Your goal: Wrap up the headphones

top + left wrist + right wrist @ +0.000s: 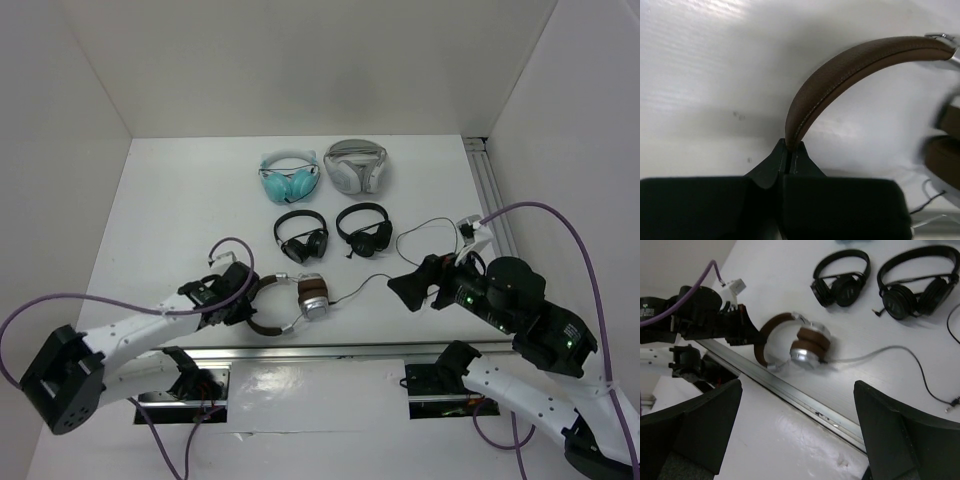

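the left hand pinches the brown headband of the headphones, which lie on the table near its front edge. the right hand hangs with fingers spread wide, to the right of the ear cups, near the thin black cable.

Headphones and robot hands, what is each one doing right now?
headphones: gripped at the headband.
cable: loose on the table, not wrapped.
left gripper: shut on the headband.
right gripper: open, empty.
teal headphones: lying untouched.
white-grey headphones: lying untouched.
left black headphones: lying untouched.
right black headphones: lying untouched.
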`<state>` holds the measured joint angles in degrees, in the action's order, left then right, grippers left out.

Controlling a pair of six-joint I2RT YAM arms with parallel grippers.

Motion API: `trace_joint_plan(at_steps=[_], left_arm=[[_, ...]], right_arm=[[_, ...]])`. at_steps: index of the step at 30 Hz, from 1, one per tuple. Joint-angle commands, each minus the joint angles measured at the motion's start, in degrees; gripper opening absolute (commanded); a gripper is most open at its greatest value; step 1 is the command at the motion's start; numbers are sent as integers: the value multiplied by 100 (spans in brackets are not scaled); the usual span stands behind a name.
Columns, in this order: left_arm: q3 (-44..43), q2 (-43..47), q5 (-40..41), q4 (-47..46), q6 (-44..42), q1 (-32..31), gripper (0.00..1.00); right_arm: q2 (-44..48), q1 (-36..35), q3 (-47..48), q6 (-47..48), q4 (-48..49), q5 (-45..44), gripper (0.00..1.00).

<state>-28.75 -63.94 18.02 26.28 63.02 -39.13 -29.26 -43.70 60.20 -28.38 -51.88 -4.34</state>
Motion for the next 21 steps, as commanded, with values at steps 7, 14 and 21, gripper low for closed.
trace_joint_plan(at_steps=[7, 14, 21], left_arm=[[-1207, 2438, -941, 1571, -447, -173, 0], [-3448, 2089, 279, 3169, -905, -173, 0], [-4841, 972, 826, 3691, -1204, -173, 0]], right_arm=[[177, 90, -773, 385, 2663, 881, 100], [-387, 90, -1326, 781, 4579, 1487, 100], [-441, 90, -2153, 1221, 6075, 2464, 98]])
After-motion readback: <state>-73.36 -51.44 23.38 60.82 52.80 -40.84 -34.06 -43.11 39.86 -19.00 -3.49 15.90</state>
